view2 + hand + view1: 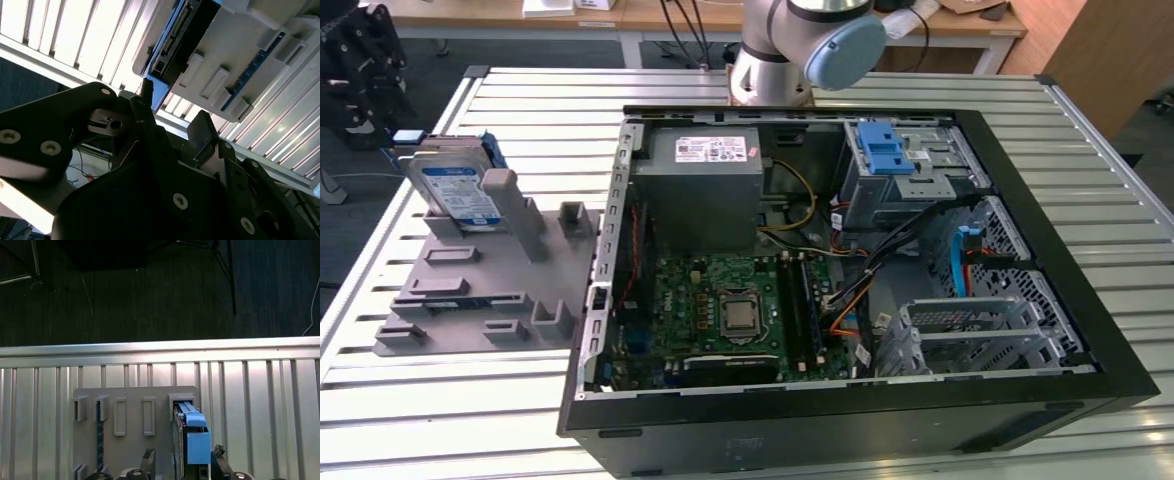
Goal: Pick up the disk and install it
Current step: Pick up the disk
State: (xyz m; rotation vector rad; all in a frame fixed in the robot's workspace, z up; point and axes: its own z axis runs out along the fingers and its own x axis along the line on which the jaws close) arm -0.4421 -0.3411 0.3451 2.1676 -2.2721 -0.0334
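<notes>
Disk (454, 190) on edge in grey fixture plate (467, 290), long axis upright.

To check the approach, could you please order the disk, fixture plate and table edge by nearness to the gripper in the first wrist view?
1. disk, standing below the gripper.
2. fixture plate, under the disk.
3. table edge, beyond the plate.
</notes>
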